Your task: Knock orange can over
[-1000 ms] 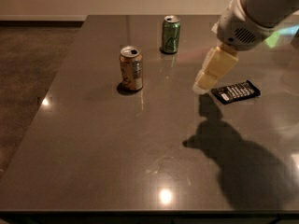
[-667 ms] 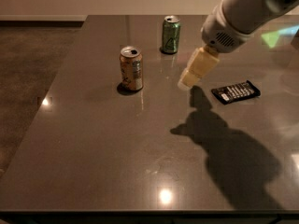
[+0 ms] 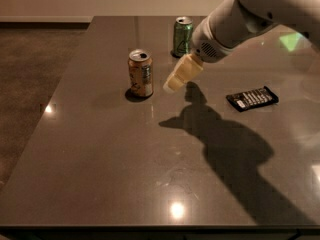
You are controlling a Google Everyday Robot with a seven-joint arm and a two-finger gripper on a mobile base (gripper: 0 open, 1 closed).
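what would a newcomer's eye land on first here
The big white arm reaches in from the upper right, its pale gripper hanging just right of the upright orange can at mid-table, apart from it. Its dark shadow sprawls across the glossy table. A green can stands behind, and a flat black object lies at right.

I have the table (image 3: 100,159) ahead of me with 3 things on it. The target can (image 3: 141,74) stands upright left of centre, toward the far side. From it, the other can (image 3: 183,36) stands at 1 o'clock, farther back and near the far edge. The gripper (image 3: 172,85) hangs at 3 o'clock, just beside the target can and not touching it. The arm (image 3: 225,29) reaches in from 1 o'clock. A flat packet (image 3: 252,98) lies at 4 o'clock, well apart.
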